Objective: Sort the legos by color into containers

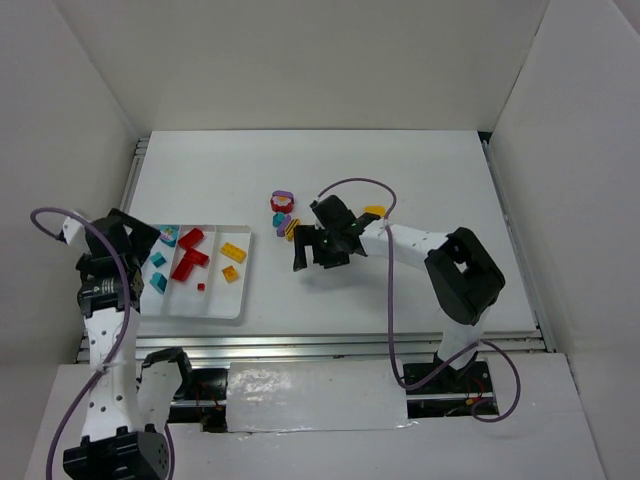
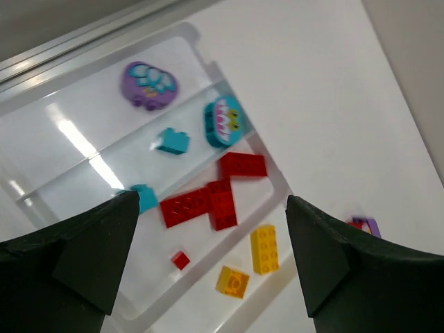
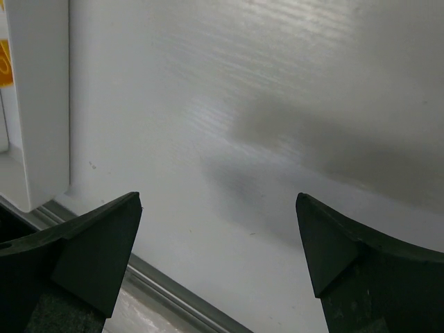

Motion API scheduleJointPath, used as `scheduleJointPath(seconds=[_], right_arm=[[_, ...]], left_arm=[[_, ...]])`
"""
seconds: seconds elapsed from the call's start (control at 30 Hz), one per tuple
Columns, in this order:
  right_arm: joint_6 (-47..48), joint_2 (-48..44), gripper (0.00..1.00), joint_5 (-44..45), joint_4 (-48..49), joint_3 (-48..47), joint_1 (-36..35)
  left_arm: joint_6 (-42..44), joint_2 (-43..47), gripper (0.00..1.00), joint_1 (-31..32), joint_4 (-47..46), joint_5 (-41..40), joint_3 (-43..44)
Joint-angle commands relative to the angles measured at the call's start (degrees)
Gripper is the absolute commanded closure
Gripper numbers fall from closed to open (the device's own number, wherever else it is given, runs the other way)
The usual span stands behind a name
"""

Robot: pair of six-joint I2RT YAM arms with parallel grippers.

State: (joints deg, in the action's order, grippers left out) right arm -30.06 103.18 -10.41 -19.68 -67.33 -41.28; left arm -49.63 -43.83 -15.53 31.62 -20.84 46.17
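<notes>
The white tray (image 1: 238, 302) lies at the left. Its compartments hold a purple rounded piece (image 2: 149, 84), teal bricks (image 2: 172, 140), red bricks (image 2: 211, 198) and yellow bricks (image 2: 264, 248). Loose legos lie mid-table: a purple and a red rounded piece (image 1: 282, 201), a teal brick (image 1: 279, 219), a striped piece (image 1: 291, 229) and a yellow-orange brick (image 1: 374, 210). My left gripper (image 1: 140, 245) is open and empty above the tray's left end; in its wrist view (image 2: 208, 257) it looks down on the tray. My right gripper (image 1: 305, 250) is open and empty just below the loose legos, over bare table (image 3: 218, 243).
The table's metal rail (image 1: 300, 345) runs along the near edge, also seen in the right wrist view (image 3: 173, 291). White walls enclose the table on three sides. The tray's wall (image 3: 35, 104) shows at the left of the right wrist view.
</notes>
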Motion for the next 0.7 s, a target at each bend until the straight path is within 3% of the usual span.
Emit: scheduleJointPath(seconds=[0.0, 0.13, 0.33, 0.4, 0.5, 0.67], right_arm=[[-1.2, -4.5, 0.0, 3.1, 1.1, -1.7, 2.2], [-1.1, -2.8, 0.0, 7.2, -3.0, -7.6, 2.0], [1.1, 8.8, 0.0, 15.9, -12.6, -24.6, 2.3], [-2.9, 12.1, 0.0, 22.0, -18.9, -31.6, 2.6], [-6.1, 12.9, 0.0, 32.8, -19.2, -31.9, 3.6], [-3.6, 11.6, 0.0, 29.3, -17.9, -30.1, 12.7]], left_arm=[[15.9, -1.8, 0.0, 0.0, -2.4, 15.8, 7.9], [24.6, -6.3, 0.01, 0.0, 1.1, 23.3, 12.9], [27.2, 2.1, 0.0, 0.3, -6.1, 31.6, 3.1], [27.3, 4.1, 0.01, 0.5, -5.6, 31.7, 2.7], [26.9, 5.9, 0.0, 2.1, -5.6, 30.2, 2.1], [27.1, 5.3, 0.0, 5.8, -5.5, 30.8, 2.0]])
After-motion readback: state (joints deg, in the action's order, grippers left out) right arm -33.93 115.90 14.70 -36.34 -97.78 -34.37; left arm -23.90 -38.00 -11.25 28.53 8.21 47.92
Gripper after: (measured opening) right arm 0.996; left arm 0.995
